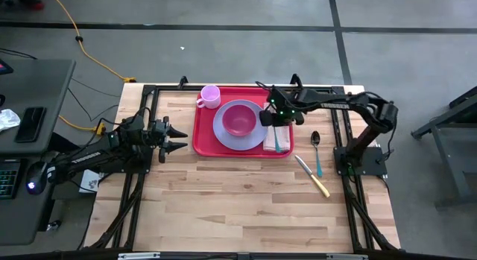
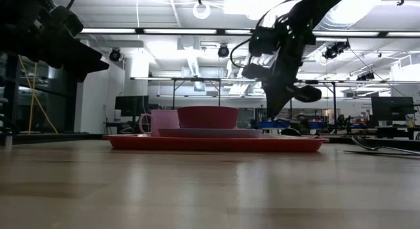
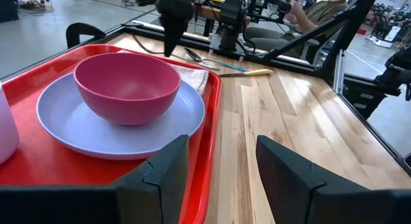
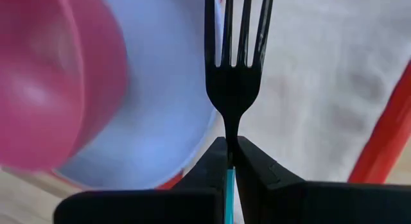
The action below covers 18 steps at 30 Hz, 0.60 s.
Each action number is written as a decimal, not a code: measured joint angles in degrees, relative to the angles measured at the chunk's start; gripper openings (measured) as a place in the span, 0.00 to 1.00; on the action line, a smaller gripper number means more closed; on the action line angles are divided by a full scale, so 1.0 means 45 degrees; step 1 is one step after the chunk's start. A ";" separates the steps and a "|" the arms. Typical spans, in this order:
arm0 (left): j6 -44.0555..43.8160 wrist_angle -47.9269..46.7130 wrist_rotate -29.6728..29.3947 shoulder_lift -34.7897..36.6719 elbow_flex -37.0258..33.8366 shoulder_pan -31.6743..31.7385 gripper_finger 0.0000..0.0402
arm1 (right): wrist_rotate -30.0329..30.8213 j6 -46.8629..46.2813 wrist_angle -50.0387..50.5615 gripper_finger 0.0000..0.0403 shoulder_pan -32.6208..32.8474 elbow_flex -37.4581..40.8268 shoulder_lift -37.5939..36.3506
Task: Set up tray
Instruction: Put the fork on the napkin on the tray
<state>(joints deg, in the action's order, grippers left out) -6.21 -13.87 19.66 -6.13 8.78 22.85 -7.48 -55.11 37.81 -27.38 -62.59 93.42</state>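
Observation:
The red tray point(image 1: 203, 133) lies at the middle of the table's back edge. It carries a lavender plate point(image 1: 223, 130) with a pink bowl point(image 1: 238, 120), a pink cup point(image 1: 210, 96) and a white napkin point(image 1: 270, 139). My right gripper point(image 1: 274, 118) hangs over the tray's right part, shut on a fork point(image 4: 234, 70) with a teal handle point(image 1: 277, 142). The fork's tines show over the napkin point(image 4: 321, 89) and the plate's rim point(image 4: 167, 102). My left gripper point(image 1: 173, 138) stands open at the tray's left edge, with nothing between its fingers point(image 3: 164, 176). My right gripper pinches the fork's neck point(image 4: 230, 129), just behind the tines, between its two fingertips. The tines stick out past the fingers, and the teal handle point(image 4: 229, 185) runs back between them. The fingers slant steeply down from the table's right side. In the low view the gripper point(image 2: 282, 91) is above the tray.
A spoon point(image 1: 315, 139) and a knife with a yellow handle point(image 1: 313, 176) lie on the bare wood right of the tray. The black frame's rails point(image 1: 141, 178) run along the table's edges. A person point(image 3: 314, 12) sits beyond the table's right side.

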 joint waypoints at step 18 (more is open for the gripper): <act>-0.0244 0.0005 0.0019 0.0000 0.0000 0.0000 0.53 | 0.0077 0.0225 0.0022 0.01 -0.1336 0.0112 0.0172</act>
<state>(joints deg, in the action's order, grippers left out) -7.31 -13.85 19.75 -6.13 8.78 22.85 -7.14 -54.10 37.91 -33.39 -62.08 94.19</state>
